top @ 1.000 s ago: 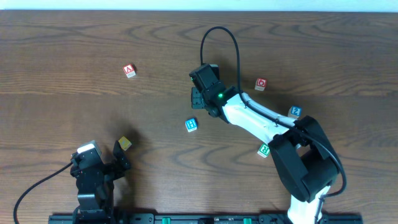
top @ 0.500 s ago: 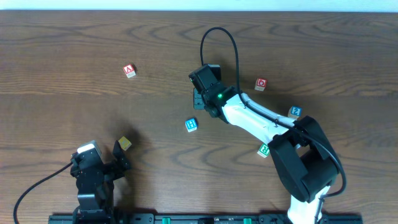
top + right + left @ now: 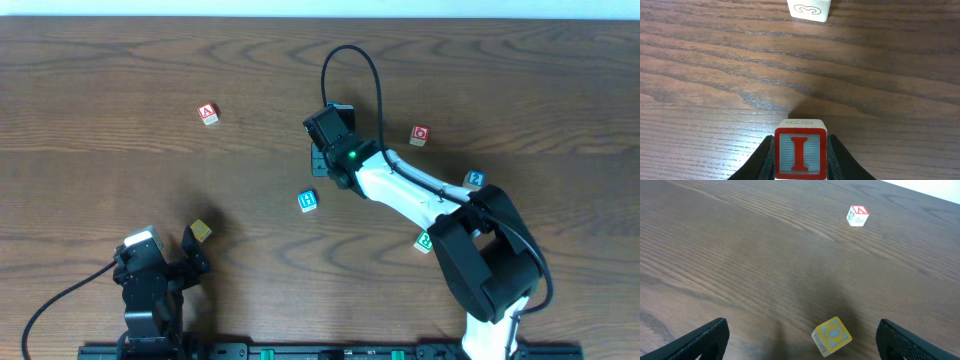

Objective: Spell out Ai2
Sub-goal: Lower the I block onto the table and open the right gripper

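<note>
The red "A" cube [image 3: 208, 113] lies at the far left of the table and shows in the left wrist view [image 3: 858, 216]. The blue "2" cube [image 3: 474, 180] lies at the right, beside the right arm. My right gripper [image 3: 317, 160] is at the table's middle, shut on the red "I" cube [image 3: 800, 152], which sits low over the wood. In the overhead view the "I" cube is hidden under the gripper. My left gripper [image 3: 160, 262] is open and empty at the front left, its fingers [image 3: 705, 339] wide apart.
A yellow cube [image 3: 831, 336] lies just ahead of the left gripper, also in the overhead view [image 3: 201, 231]. A blue "H" cube [image 3: 307, 201], a red "O" cube [image 3: 419, 135] and a green cube [image 3: 424, 241] lie around the right arm. A pale cube [image 3: 810, 10] lies ahead of the "I" cube.
The right arm has shifted only very slightly with the "I" cube in it. The loose cubes and the left arm have not moved.
</note>
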`<move>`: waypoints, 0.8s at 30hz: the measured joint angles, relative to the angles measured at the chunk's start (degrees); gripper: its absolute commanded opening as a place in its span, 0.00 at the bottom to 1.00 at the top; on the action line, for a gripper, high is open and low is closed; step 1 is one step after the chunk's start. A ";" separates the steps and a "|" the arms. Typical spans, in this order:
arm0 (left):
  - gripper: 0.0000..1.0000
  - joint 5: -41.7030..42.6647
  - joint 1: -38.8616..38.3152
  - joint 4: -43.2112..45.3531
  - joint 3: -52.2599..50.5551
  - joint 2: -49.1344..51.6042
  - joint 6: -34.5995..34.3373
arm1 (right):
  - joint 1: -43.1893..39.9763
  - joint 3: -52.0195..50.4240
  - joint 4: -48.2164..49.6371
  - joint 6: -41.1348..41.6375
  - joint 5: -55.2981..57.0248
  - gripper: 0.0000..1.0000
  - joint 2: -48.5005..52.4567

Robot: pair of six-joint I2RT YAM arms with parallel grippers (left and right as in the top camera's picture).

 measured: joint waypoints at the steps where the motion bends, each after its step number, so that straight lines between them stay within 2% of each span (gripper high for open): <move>1: 0.95 0.00 0.00 0.00 0.00 0.00 0.00 | 0.00 0.00 0.02 0.02 0.04 0.31 0.00; 3: 0.95 0.00 0.00 0.00 0.00 0.00 0.00 | 0.00 0.00 0.00 -0.31 0.04 0.39 0.02; 6: 0.95 0.00 0.00 0.00 0.00 0.00 0.00 | 0.02 0.00 0.07 -0.28 0.07 0.41 0.02; 14: 0.95 0.00 0.00 0.00 0.00 0.00 0.00 | 0.00 0.00 0.83 -0.39 0.07 0.45 0.02; 24: 0.95 0.00 0.00 0.00 0.00 0.00 0.00 | 0.02 0.00 1.60 -0.39 0.09 0.42 0.02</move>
